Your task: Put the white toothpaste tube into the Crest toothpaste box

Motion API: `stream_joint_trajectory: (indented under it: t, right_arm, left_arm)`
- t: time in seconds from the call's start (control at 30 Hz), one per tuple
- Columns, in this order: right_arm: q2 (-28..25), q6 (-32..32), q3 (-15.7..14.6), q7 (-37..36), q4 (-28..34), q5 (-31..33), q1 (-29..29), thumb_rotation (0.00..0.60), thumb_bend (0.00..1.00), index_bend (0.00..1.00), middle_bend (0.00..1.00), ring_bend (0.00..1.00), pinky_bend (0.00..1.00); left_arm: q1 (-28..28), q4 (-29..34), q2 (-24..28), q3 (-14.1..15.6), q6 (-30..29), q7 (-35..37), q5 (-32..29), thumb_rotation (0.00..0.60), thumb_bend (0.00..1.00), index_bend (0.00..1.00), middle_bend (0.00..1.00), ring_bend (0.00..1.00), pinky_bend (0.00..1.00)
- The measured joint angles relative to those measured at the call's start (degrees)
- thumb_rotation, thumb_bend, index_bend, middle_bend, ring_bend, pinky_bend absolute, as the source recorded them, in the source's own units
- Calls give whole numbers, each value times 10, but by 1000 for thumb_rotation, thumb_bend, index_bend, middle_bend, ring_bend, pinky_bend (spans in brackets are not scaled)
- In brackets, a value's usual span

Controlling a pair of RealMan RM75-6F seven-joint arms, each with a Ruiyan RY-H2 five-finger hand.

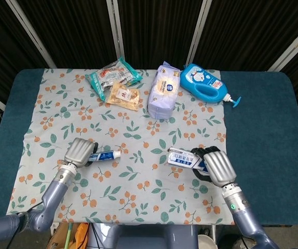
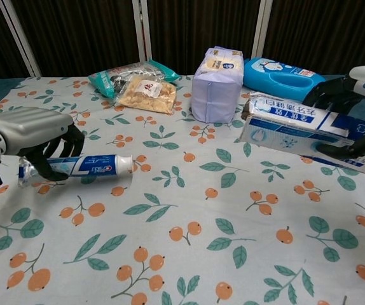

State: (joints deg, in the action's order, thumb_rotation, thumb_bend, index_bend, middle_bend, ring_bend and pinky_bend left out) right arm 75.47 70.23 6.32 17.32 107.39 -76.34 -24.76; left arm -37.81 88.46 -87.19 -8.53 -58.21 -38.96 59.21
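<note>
I've got the left hand (image 2: 39, 136) wrapped round the white toothpaste tube (image 2: 96, 165), fingers curled over its crimped end, cap pointing toward the right hand. In the chest view the capped end is tilted up off the floral cloth (image 2: 189, 254); tube sits near the cloth's left part, about midway between the front and back of the table (image 1: 258, 129).

Right hand (image 2: 354, 108) grasps the Crest toothpaste box (image 2: 294, 124) from its far end, fingers above and thumb below. Box is held off the cloth, roughly level, its near end facing the tube. Whether that end is open I can't tell. It's over the front-right part of the cloth; head view shows the box (image 1: 184, 158) poking out left of the right hand (image 1: 214, 166). Tube and box are well apart, w/ bare cloth between them.

Along the back edge of the cloth, left to right: a green snack packet (image 1: 112, 75), a beige snack bag (image 1: 123, 96) just in front of it and overlapping, a lavender tissue pack (image 1: 163, 89) about centre, and a blue pump bottle (image 1: 207, 84) lying on its side at the back-right corner, nozzle over the dark blue table top.
</note>
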Motion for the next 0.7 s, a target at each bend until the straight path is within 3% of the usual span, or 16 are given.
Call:
stream_joint_trajectory:
  t: [0.17, 0.37, 0.5, 0.7]
  right_arm:
    - [-15, 15, 5, -14, 8, -2, 8, 600, 322, 368, 471, 436, 338]
    - [-35, 25, 13, -36, 18, -1, 16, 600, 322, 368, 471, 436, 336]
    - [-41, 24, 14, -44, 24, -2, 18, 600, 322, 368, 471, 436, 338]
    - [-43, 27, 13, -47, 34, -14, 19, 600, 323, 368, 471, 436, 337]
  left_arm:
    - [-15, -5, 21, -8, -10, 2, 47, 600, 422, 577, 648, 612, 575]
    - [-54, 0, 82, -20, -3, 13, 146, 600, 423, 579, 650, 612, 575]
    - [-93, 23, 143, -42, 6, 29, 212, 600, 422, 579, 650, 612, 575]
    - [-147, 75, 212, -86, 37, 59, 246, 600, 422, 582, 652, 612, 575]
